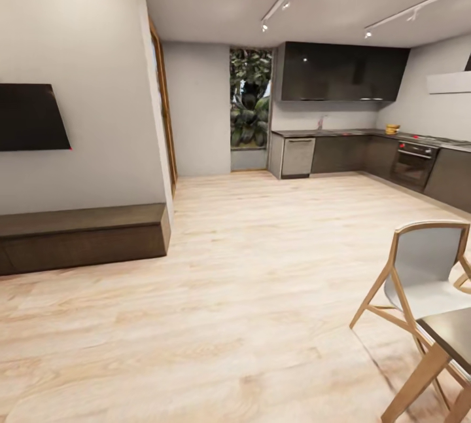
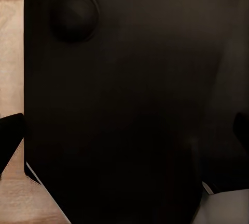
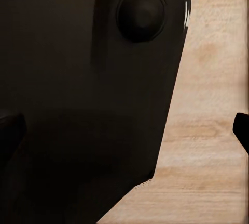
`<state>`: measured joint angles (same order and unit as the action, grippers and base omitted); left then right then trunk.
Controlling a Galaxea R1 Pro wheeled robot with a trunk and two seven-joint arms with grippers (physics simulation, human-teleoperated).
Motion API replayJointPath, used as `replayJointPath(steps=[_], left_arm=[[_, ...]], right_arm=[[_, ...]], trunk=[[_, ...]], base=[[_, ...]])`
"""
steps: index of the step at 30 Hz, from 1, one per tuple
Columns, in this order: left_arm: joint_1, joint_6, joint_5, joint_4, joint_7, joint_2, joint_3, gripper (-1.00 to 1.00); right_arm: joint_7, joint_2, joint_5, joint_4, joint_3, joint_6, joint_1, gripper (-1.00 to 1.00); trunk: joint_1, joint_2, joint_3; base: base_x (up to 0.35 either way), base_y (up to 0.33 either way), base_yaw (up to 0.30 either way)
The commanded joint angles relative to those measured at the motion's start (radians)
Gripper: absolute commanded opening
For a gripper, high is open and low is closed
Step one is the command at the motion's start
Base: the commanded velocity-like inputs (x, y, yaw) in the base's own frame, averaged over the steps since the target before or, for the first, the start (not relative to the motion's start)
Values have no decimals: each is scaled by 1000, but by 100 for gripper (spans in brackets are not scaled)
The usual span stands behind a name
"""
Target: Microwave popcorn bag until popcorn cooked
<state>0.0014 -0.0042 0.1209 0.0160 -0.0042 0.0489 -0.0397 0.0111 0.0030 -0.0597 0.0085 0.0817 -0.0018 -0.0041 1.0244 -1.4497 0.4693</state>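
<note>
Robot on its way, out in the open living area; kitchen sits at the far end of the wooden floor (image 1: pixel 261 266). The tabletop (image 1: pixel 340 133), a grey worktop over dark cabinets, runs along the back wall and turns the corner toward the built-in oven (image 1: pixel 413 164). Something small and yellowish (image 1: pixel 392 129) stands on it near the corner; too far off to tell whether that is the popcorn bag, probably not. No mint microwave can be made out from here.

Both wrist views look onto dark robot bodywork with floor beyond. Left claw (image 2: pixel 124 135) and right claw (image 3: pixel 124 130): dark fingertips at opposite edges of each view, so jaws stand apart, nothing held.

Risks: chair (image 1: pixel 425 279) and dining table corner (image 1: pixel 454 334) sit close at the right, so a tight right turn could clip them. The low bench (image 1: pixel 82 236) narrows the left side. Heading for the oven by mistake would waste the approach.
</note>
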Motion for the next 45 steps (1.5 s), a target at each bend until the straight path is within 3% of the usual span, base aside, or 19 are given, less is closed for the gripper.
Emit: replayJointPath(steps=[1, 10, 18, 45], left_arm=[[0, 0, 8, 1, 0, 0, -3, 100], [0, 1, 9, 1, 0, 0, -3, 100], [0, 1, 9, 1, 0, 0, -3, 100], [0, -4, 9, 1, 3, 0, -3, 100]], right_arm=[[1, 0, -8, 1, 7, 0, 0, 100], [1, 0, -13, 1, 8, -1, 0, 100], [3, 0, -44, 1, 6, -1, 0, 100], [3, 0, -45, 1, 7, -1, 0, 100]], trunk=[[1, 0, 1], [1, 0, 1], [1, 0, 1], [1, 0, 1]], base=[[326, 0, 2], [326, 0, 0], [326, 0, 0], [328, 0, 0]])
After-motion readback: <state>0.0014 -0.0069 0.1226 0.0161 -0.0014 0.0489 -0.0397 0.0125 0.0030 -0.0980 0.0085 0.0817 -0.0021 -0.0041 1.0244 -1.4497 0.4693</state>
